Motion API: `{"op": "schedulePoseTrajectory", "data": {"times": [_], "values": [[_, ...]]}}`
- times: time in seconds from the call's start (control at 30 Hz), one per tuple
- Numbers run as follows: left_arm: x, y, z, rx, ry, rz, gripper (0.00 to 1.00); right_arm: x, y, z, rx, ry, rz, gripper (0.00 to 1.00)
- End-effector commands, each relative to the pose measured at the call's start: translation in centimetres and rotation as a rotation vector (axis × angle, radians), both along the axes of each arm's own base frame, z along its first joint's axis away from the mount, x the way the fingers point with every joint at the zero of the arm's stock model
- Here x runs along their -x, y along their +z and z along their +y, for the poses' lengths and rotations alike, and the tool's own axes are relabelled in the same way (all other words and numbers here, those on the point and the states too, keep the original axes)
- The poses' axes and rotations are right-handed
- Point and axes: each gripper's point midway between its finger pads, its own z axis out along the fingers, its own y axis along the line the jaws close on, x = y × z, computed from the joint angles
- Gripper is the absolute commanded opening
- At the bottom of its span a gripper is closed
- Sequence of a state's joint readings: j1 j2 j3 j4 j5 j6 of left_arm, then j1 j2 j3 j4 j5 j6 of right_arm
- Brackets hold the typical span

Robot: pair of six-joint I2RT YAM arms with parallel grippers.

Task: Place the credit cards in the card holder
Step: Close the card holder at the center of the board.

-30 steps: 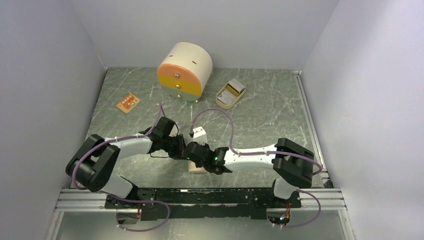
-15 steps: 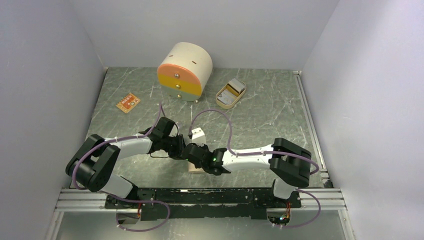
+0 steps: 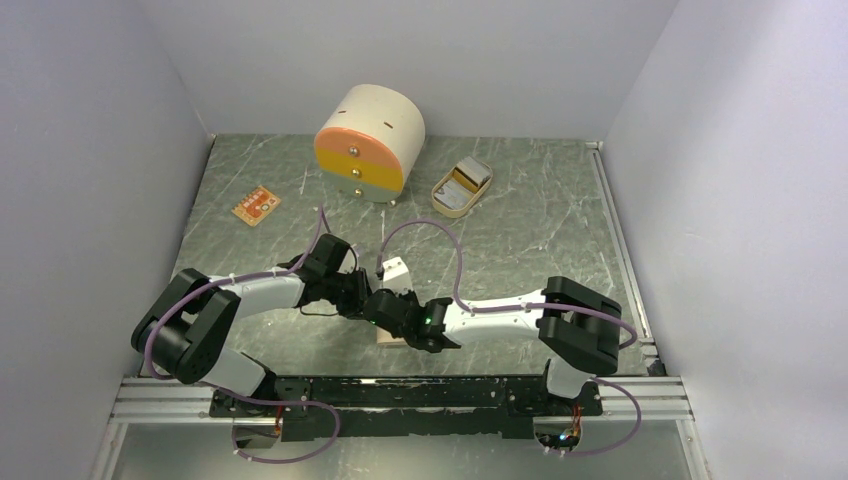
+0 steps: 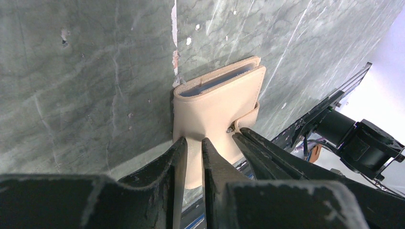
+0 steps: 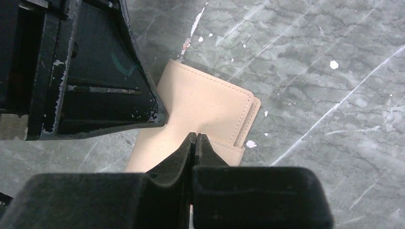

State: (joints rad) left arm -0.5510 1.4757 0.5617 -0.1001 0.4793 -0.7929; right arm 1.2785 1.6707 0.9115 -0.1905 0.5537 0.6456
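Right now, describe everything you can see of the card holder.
The card holder is a tan, leather-like wallet with stitched edges, folded shut on the marbled table near its front edge. Bluish card edges show between its leaves, and a snap tab wraps one side. The left gripper pinches its near edge; the shut right gripper touches its cover by the tab.
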Motion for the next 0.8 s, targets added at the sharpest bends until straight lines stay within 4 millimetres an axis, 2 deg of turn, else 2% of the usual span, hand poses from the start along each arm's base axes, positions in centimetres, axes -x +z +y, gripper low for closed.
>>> {"op": "schedulePoseTrajectory", "data": {"times": [0.0, 0.03, 0.1, 0.23, 0.3, 0.33, 0.4, 0.5, 0.6, 0.77], "values": [[0.2, -0.4, 0.1, -0.001, -0.005, 0.005, 0.24, 0.2, -0.3, -0.6, 0.047, 0.009, -0.006, 0.0], [0.2, -0.4, 0.1, -0.001, -0.005, 0.004, 0.24, 0.3, -0.3, -0.4, 0.042, 0.016, -0.001, 0.0], [0.2, -0.4, 0.2, -0.001, -0.004, 0.004, 0.24, 0.6, -0.2, 0.2, 0.018, 0.034, 0.008, 0.1], [0.2, -0.4, 0.0, 0.004, -0.006, 0.004, 0.24, 1.2, 1.0, 1.9, -0.091, 0.068, 0.033, 0.15], [0.2, -0.4, 0.0, 0.005, -0.007, 0.006, 0.24, 1.2, 1.8, 2.3, -0.114, 0.062, 0.037, 0.27], [0.2, -0.4, 0.1, 0.003, -0.007, 0.005, 0.24, 1.1, 2.3, 2.4, -0.125, 0.057, 0.035, 0.3], [0.2, -0.3, 0.1, 0.003, -0.009, 0.004, 0.24, 1.0, 3.4, 2.1, -0.146, 0.041, 0.029, 0.31], [0.2, -0.3, 0.0, 0.008, -0.012, 0.003, 0.24, 0.8, 4.3, 1.2, -0.125, 0.015, 0.03, 0.25], [0.3, -0.1, -0.2, 0.018, -0.017, 0.002, 0.25, 1.1, 4.0, 0.2, -0.082, -0.009, 0.054, 0.23], [0.2, 0.2, -0.4, 0.032, -0.02, -0.002, 0.25, 1.5, 3.5, 0.2, -0.078, -0.01, 0.082, 0.26]]}}
